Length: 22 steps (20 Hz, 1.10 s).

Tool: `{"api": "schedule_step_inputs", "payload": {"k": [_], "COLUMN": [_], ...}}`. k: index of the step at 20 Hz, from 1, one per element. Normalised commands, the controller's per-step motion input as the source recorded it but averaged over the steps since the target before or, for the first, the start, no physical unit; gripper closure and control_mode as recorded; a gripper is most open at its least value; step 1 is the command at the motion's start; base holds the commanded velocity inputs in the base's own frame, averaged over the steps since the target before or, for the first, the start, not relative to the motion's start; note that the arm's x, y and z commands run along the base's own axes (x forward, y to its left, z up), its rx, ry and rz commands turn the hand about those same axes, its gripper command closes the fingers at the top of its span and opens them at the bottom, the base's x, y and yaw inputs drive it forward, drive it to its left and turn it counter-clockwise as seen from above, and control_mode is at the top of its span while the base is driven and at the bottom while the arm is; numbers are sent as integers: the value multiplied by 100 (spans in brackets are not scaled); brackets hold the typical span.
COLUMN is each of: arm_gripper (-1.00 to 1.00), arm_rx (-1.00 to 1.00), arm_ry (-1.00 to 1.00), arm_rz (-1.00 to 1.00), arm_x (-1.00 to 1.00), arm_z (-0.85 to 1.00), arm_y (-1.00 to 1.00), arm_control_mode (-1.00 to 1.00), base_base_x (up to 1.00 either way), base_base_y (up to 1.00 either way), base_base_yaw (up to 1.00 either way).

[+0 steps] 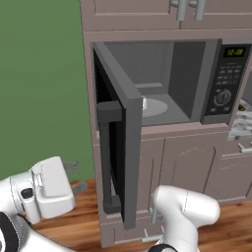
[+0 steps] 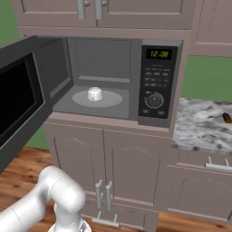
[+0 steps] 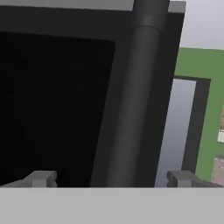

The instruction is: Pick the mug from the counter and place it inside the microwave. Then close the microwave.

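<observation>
A simulated kitchen with mauve-brown cabinets [image 2: 131,163], a green wall [image 1: 39,83] and a wooden plank floor [image 1: 231,226]. A large grey microwave [image 2: 156,81] sits in a cabinet niche. Its door [image 1: 120,142] stands swung wide open to the left, dark glass and a vertical bar handle [image 3: 131,96] facing outward. On the black control panel, green clock digits [image 2: 159,54] read 12:08 above rows of buttons and a round dial [image 2: 154,99]; the button labels are too small to read.

The mug [image 2: 94,94], small, squat and white, stands upright inside the microwave on the pale round turntable [image 2: 111,100], near its middle.

To the right of the microwave lies the counter [image 2: 199,124], a grey-and-white marbled slab with dark speckles. A small brown object [image 2: 227,118] rests on it at the far right edge.

In the hand view, the pincer [image 3: 111,179] is spread wide, holding nothing, its two grey tips still short of the door's dark handle bar, with a gap between.
</observation>
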Motion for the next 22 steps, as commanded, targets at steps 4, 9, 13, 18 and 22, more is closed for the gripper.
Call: {"api": "schedule_step_inputs", "payload": {"k": [4,9,13,18,22], "arm_gripper": [-100,-100,-100,-100,-100], "arm_rx": [0,0,0,0,0], "arm_ry": [0,0,0,0,0], "arm_rz": [9,7,4,2,1], "arm_x": [4,4,2,4,0], "arm_z": [0,0,0,0,1], "arm_y": [-23,-30,-35,-33,-33], "arm_control_mode": [-100,-100,-100,-100,-100], "base_base_x": [0,0,0,0,0], "base_base_y": [0,0,0,0,0], "base_base_yaw": [0,0,0,0,0]}}
